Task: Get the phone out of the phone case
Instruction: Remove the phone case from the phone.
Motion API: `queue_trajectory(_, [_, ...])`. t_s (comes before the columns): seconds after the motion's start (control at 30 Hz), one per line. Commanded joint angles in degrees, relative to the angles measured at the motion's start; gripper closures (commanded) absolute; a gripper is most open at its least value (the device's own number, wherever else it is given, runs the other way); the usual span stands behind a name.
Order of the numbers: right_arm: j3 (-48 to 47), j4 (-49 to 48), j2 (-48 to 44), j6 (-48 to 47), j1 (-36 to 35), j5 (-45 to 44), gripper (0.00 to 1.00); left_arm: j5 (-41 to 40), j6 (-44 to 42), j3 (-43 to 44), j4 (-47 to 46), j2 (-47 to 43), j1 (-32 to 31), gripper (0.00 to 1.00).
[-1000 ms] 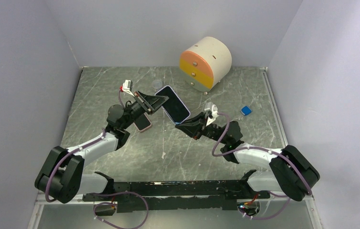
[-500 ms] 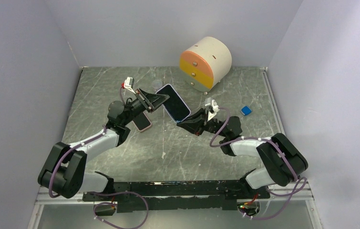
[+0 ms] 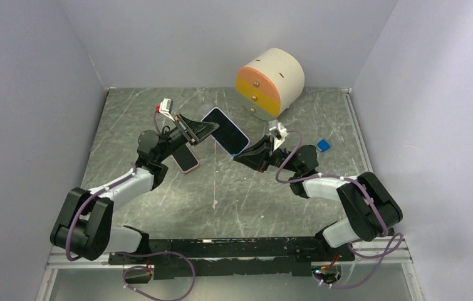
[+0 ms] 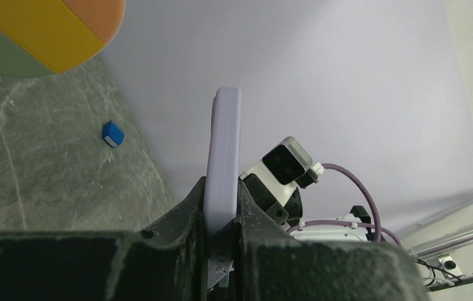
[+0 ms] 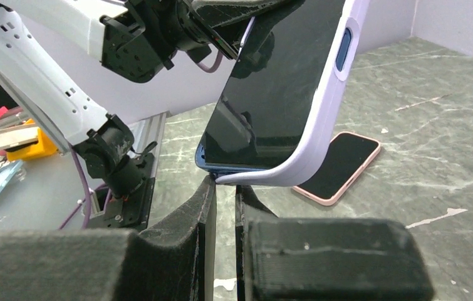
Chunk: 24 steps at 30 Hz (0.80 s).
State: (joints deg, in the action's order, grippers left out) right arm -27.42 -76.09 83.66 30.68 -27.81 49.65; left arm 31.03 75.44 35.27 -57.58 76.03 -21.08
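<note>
Phone case (image 3: 224,130) clamped in left hand (image 3: 204,130); right hand (image 3: 240,155) pinching its corner.

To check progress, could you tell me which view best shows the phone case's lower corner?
The right wrist view: the phone case bends away from the phone there. Top external shows it small; left wrist shows only its edge.

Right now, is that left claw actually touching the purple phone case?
Touching. In the left wrist view the phone case stands edge-on, squeezed between both fingers of the left gripper.
</note>
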Motion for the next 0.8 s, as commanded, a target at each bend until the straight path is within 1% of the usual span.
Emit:
queue_trajectory(0.0, [-2.06,-0.79,-0.86,-1.46,4.78,-7.98,0.89,9.55,-1.95,0.01,1.27,-4.91,2.86,0.98])
queue_trajectory(0.07, [-0.96,-2.11,-1.23,-0.77,4.71,-7.12,0.79,10.06,-3.64,0.54,4.03,-5.81,3.41,0.98])
queue_trajectory(0.13, [0.33,-3.67,-1.61,-0.37,4.72,-6.75,0.71,10.45,-5.94,1.40,8.03,-6.97,3.90,0.97])
queue_trajectory(0.23, [1.09,-2.91,-2.28,-0.70,4.74,-5.06,0.57,10.94,-11.14,3.08,14.96,-8.45,4.11,0.98])
queue_trajectory(0.3, [0.89,-1.89,-2.67,-0.98,4.74,-3.31,0.49,11.40,-14.61,4.47,19.01,-9.06,4.12,0.97])
queue_trajectory(0.4, [0.58,-1.77,-2.93,-0.76,4.76,0.02,0.40,12.23,-19.40,6.51,23.69,-9.48,4.16,0.97])
queue_trajectory(0.63, [0.10,-2.51,-2.40,0.66,4.21,6.57,0.31,15.33,-28.11,10.44,32.22,-10.81,4.47,0.98])
queue_trajectory(0.77, [-0.82,-1.75,-0.86,-0.21,3.04,9.61,0.31,17.74,-28.41,10.75,32.07,-10.74,4.47,0.98])
